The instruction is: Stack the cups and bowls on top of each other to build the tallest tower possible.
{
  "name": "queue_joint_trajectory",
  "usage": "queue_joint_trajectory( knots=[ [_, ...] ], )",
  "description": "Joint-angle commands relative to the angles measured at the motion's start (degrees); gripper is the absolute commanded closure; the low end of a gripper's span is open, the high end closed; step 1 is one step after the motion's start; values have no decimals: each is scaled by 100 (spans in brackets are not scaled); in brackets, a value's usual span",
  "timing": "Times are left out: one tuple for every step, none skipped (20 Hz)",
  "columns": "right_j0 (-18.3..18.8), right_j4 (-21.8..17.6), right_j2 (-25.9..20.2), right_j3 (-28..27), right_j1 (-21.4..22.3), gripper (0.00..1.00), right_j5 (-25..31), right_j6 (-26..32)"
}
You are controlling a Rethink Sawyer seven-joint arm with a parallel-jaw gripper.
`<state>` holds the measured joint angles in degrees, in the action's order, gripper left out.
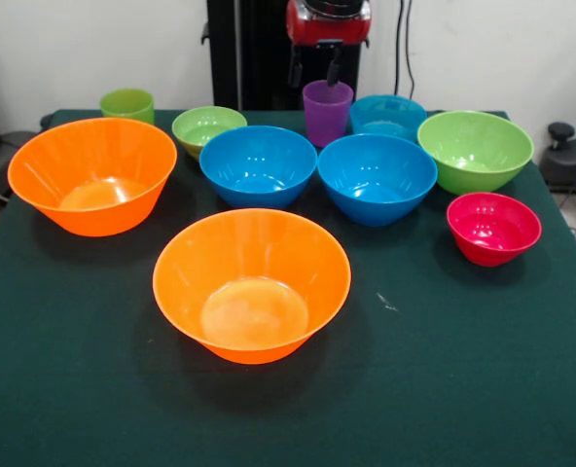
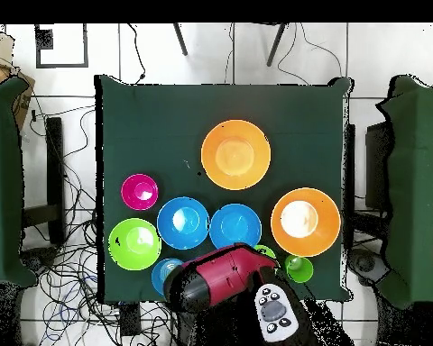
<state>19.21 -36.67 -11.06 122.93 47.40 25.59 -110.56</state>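
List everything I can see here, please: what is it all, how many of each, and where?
Large glossy orange plastic bowls: two; one at the table's near middle, one at the left.
Medium blue plastic bowls: two, side by side mid-table.
Smaller teal-blue bowl: one, back row, behind the blue ones.
Lime green bowls: two; the larger at the right, the smaller in the back row.
Small red-pink bowl: one, right edge.
Translucent purple tumbler cup: one, back middle, under the gripper.
Light green tumbler cup: one, back left corner.
Dark green table: one.
Robot's gripper: one, red and black, two fingers apart above the purple cup.
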Motion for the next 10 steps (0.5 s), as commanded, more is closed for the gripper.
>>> queue_joint_trajectory(
  knots=[
    [-128,-215,-91,414,95,0,-325,-265],
    [-132,-214,-87,424,104,0,-325,-273],
    [-124,-225,-82,438,111,0,-331,-270],
    [-133,-252,-60,467,128,0,-362,-283],
    [-134,-286,-38,476,117,0,-398,-295],
    [-156,-337,5,470,80,0,-448,-327],
    [-163,-367,30,467,56,0,-474,-339],
    [-180,-389,54,457,43,0,-487,-355],
    [-182,-411,73,458,33,0,-502,-353],
    [-175,-415,72,446,11,0,-516,-346]
  ],
)
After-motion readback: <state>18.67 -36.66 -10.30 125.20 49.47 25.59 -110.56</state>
